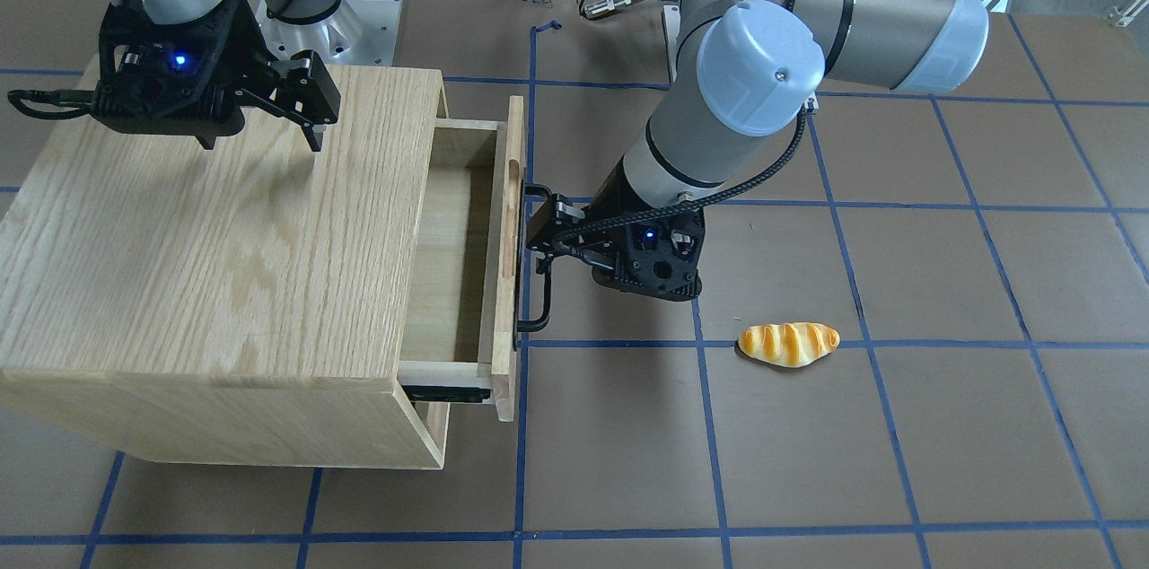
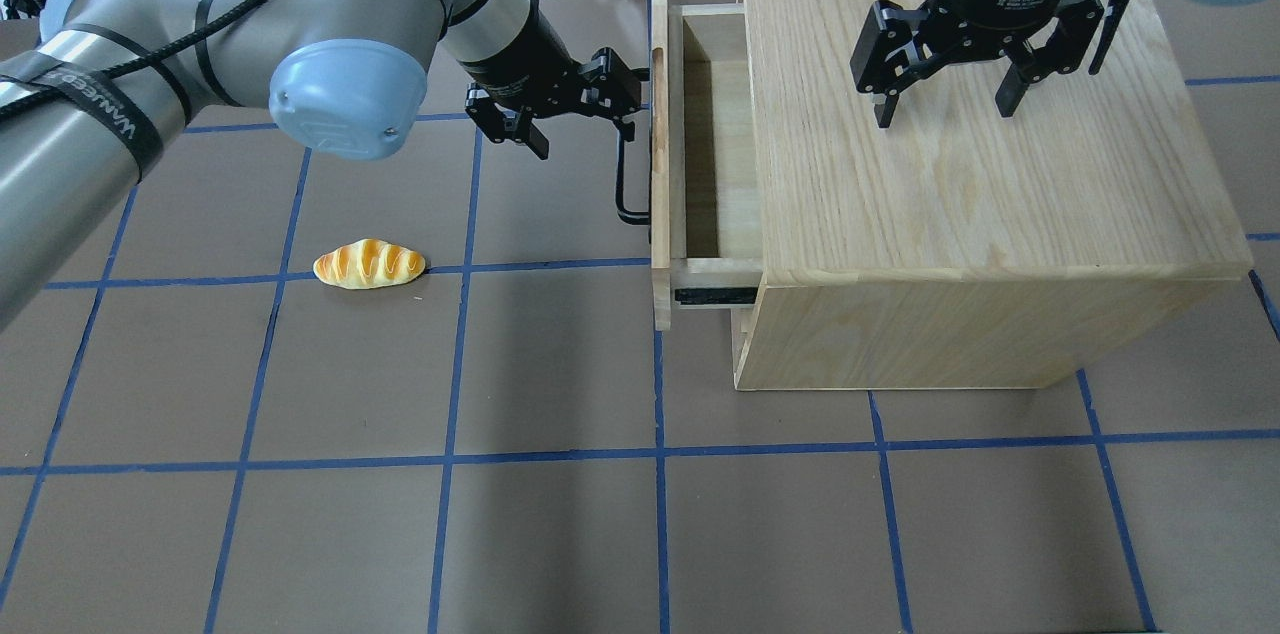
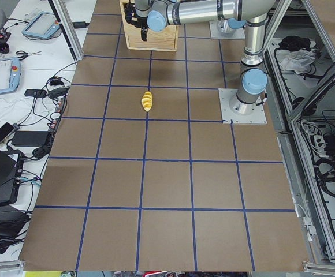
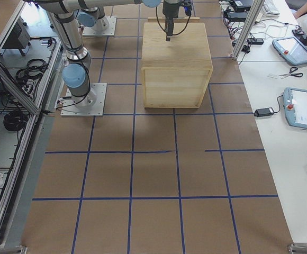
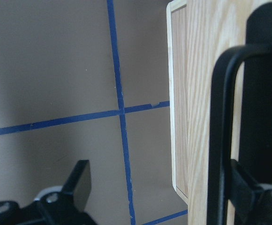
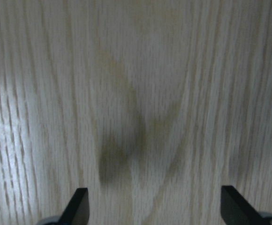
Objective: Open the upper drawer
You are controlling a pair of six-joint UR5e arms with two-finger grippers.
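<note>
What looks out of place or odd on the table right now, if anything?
Only the bread roll: it lies alone on the table, well apart from the cabinet, and seems unrelated to the drawer work. The upper drawer sits partly open and straight, and nothing looks spilled or damaged.

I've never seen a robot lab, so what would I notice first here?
You'd first spot the big wooden cabinet with its upper drawer slid partway out, on the right in the overhead view. The left arm's jaws stand open with the drawer's black handle between them, and the right arm's jaws hang open above the cabinet top. A little striped bread roll lies alone on the brown table, left of the drawer.
</note>
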